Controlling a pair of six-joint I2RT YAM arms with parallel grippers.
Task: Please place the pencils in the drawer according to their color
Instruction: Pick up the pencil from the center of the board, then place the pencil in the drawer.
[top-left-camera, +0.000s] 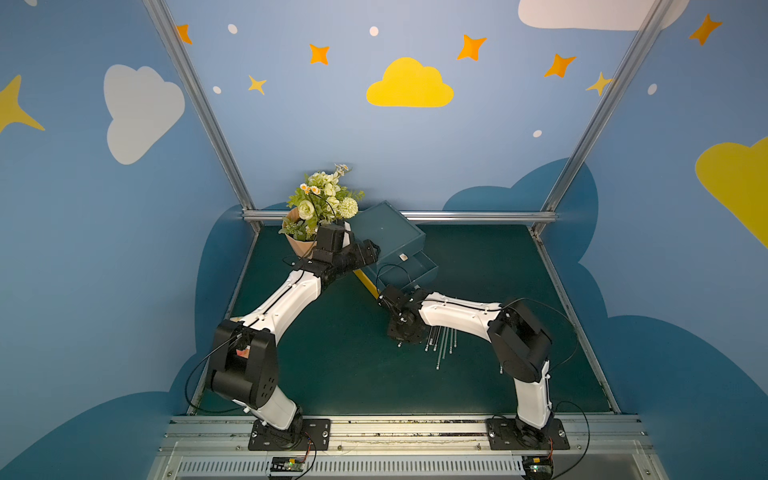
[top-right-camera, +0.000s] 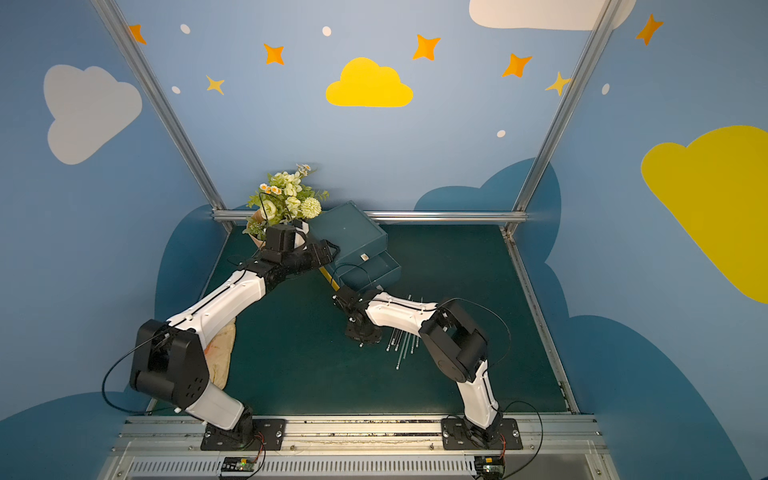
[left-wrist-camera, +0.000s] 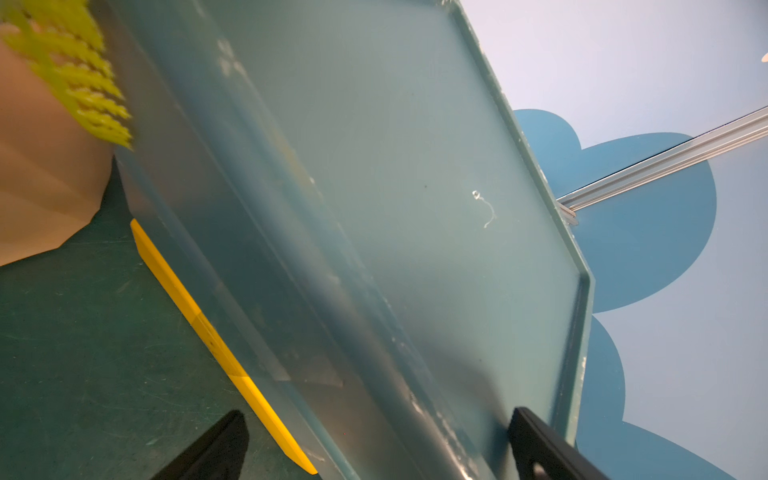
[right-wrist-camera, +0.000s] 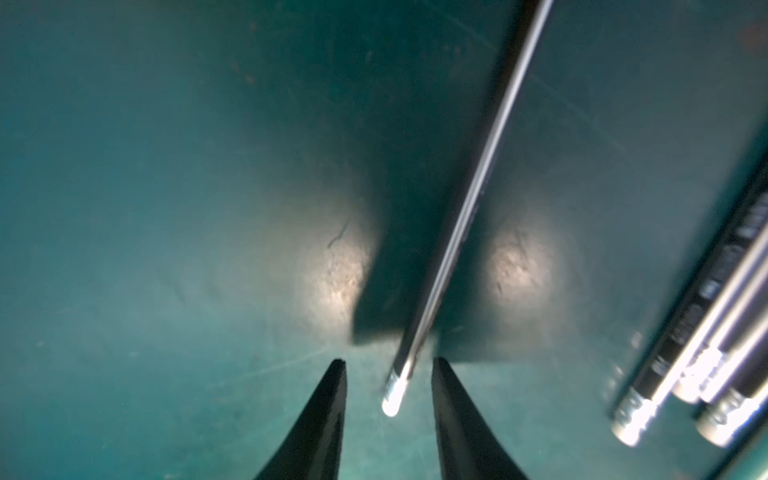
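Near the middle of the green desk (top-left-camera: 519, 291), a shade toward its right edge, the pencils (top-left-camera: 443, 341) lie side by side in a loose row, silvery ends pointing at the near edge. They show in both top views, and none of them is in the drawer (top-left-camera: 409, 269).

The right gripper (right-wrist-camera: 388, 360) hangs low over the mat at the left end of that row. Its jaws are spread, with the ferrule end of one dark pencil (right-wrist-camera: 469, 208) lying between them and a gap on either side.

The translucent blue drawer cabinet (top-left-camera: 386, 232) sits by the far edge, left of centre, with its lowest drawer pulled out. The left gripper (left-wrist-camera: 376, 413) is spread wide, its fingers astride the cabinet's edge. A yellow strip (left-wrist-camera: 199, 328) lies along the cabinet's base, and a flower bouquet (top-left-camera: 322, 199) stands at the far left corner.
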